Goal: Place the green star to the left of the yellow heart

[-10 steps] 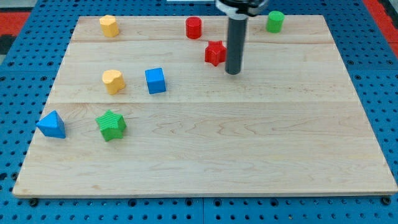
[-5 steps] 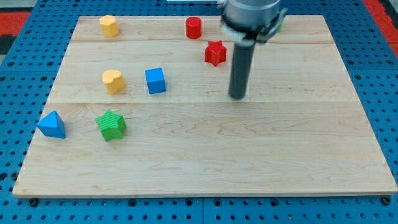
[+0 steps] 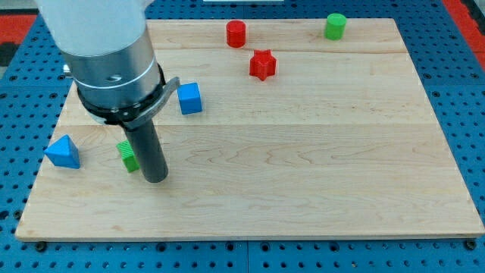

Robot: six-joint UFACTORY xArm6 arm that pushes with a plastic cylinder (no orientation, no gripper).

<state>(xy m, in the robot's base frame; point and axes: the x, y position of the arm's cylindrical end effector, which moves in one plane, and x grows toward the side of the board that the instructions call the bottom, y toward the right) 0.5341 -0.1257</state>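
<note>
The green star (image 3: 127,155) lies near the board's lower left, mostly hidden behind my rod. My tip (image 3: 155,179) rests on the board just to the star's right, touching or nearly touching it. The yellow heart is hidden behind the arm's body in the upper left of the view. A second yellow block is hidden as well.
A blue triangle (image 3: 63,152) lies at the board's left edge, left of the star. A blue cube (image 3: 189,98) sits up and right of my tip. A red star (image 3: 262,64), a red cylinder (image 3: 236,33) and a green cylinder (image 3: 335,26) lie near the top of the wooden board (image 3: 318,167).
My rod has swept from the board's upper middle down and left to the green star's right side. The arm now covers both yellow blocks. The blocks have not visibly moved.
</note>
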